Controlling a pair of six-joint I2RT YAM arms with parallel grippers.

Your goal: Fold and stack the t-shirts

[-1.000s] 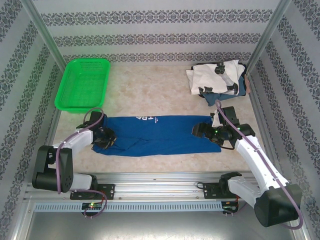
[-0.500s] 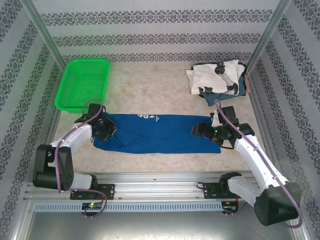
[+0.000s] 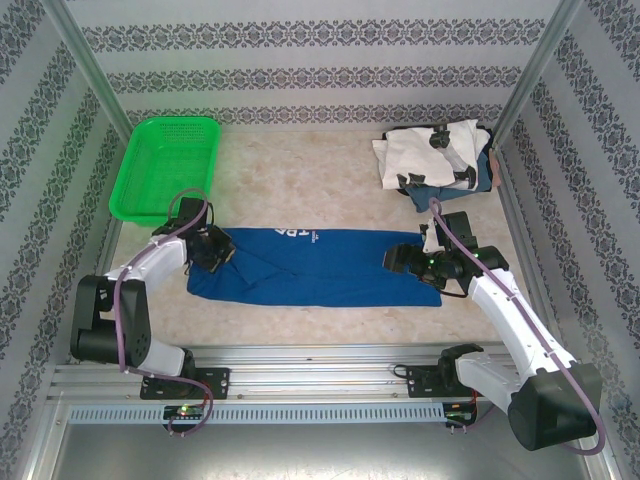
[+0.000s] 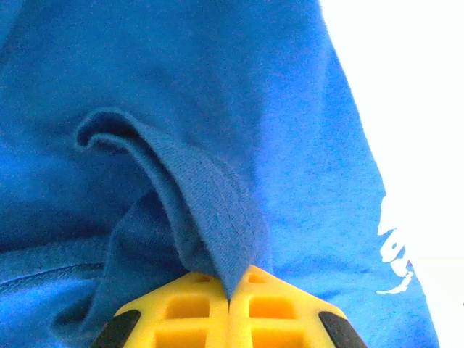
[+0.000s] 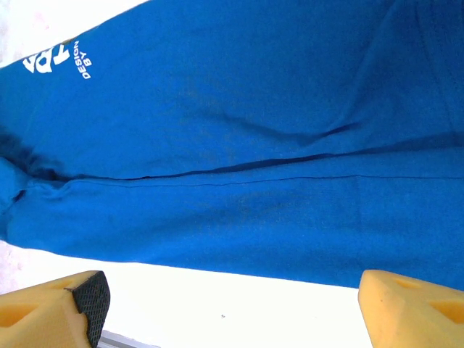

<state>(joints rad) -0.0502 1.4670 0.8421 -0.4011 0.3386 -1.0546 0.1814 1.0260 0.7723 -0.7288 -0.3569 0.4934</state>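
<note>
blue t-shirt: long folded strip mid-table, white lettering at far edge, left end puckered
white t-shirt: crumpled, far right, atop bluish-grey ones

Top camera high at the near side, looking down, both wrist cameras close over the same blue t-shirt

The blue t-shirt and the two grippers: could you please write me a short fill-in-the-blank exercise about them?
1. The left gripper, jaws ____, pinches a fold of the blue t-shirt.
2. The right gripper hovers by that t-shirt with jaws ____.
3. The basket at the far left is ____.
4. On the far-right pile, the top shirt is ____.

Missing words: shut; open; green; white.
</note>
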